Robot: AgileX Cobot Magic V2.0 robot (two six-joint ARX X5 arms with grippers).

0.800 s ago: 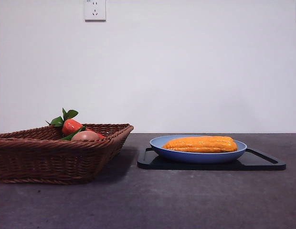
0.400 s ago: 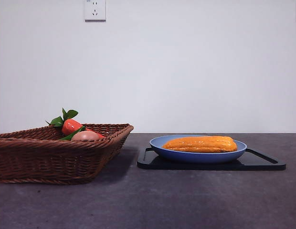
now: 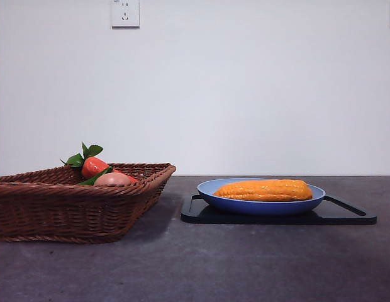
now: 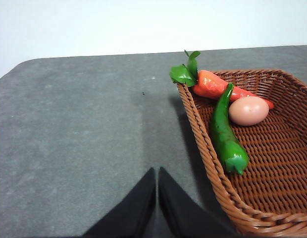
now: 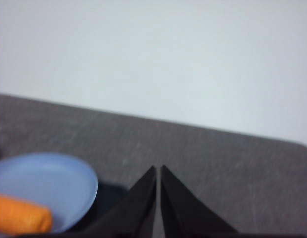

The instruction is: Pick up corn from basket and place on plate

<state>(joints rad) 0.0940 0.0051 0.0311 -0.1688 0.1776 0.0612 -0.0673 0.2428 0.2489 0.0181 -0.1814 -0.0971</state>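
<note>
Both pairs of black jaws are pressed together, holding nothing; the left gripper (image 4: 157, 171) hangs beside the dark-brown woven wicker basket (image 4: 203, 148), the right gripper (image 5: 158, 168) near the round light-blue plate (image 3: 258, 205); the long orange-yellow corn cob (image 3: 264, 190) lies on that plate, atop a flat black tray (image 3: 346, 216).

The left gripper (image 4: 157, 173) has its two black jaws pressed together. The right gripper (image 5: 158, 171) has its jaws pressed together too. Both hold nothing.
</note>
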